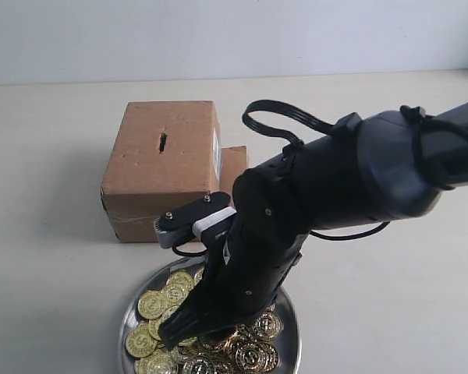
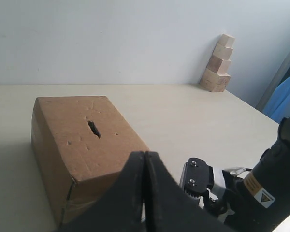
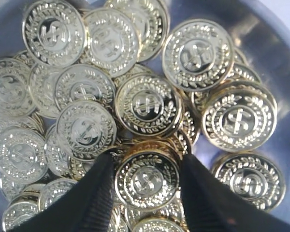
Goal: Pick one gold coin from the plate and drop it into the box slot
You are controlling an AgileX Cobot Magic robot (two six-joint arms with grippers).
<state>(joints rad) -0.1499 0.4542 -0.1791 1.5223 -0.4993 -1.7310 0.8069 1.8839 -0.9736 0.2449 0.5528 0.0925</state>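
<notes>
While the right gripper (image 3: 148,164) is down inside the plate (image 1: 292,331), the step in hand is the pick: selecting and seizing one coin (image 3: 147,181) from the heap.

**Position of parts**
- The plate lies on the tabletop (image 1: 47,234) on the side away from the far edge. The box (image 1: 160,167) stands just beyond it, toward the far edge.
- The slot (image 1: 163,142) is in the top face of the box and is unobstructed.
- The chosen coin lies flat on top of the other coins, on the plate, not lifted.

**Gripper state**
- Right gripper: jaws apart, one on each side of the coin, close against its rim. The wrist view is too tight to show whether the pads already press on the rim, so no firm grasp is confirmed.
- Left gripper (image 2: 144,188): clenched and empty, held near the box and clear of the plate.

**Next move, as judged**
1. Close the jaws onto the coin's rim until it is pinched.
2. Lift straight up, so that neighbouring coins are not dragged along.
3. Carry the coin over the box and turn it edge-on, in line with the slot.

Risk: a thin, smooth coin may slip or bring a second coin with it.
</notes>
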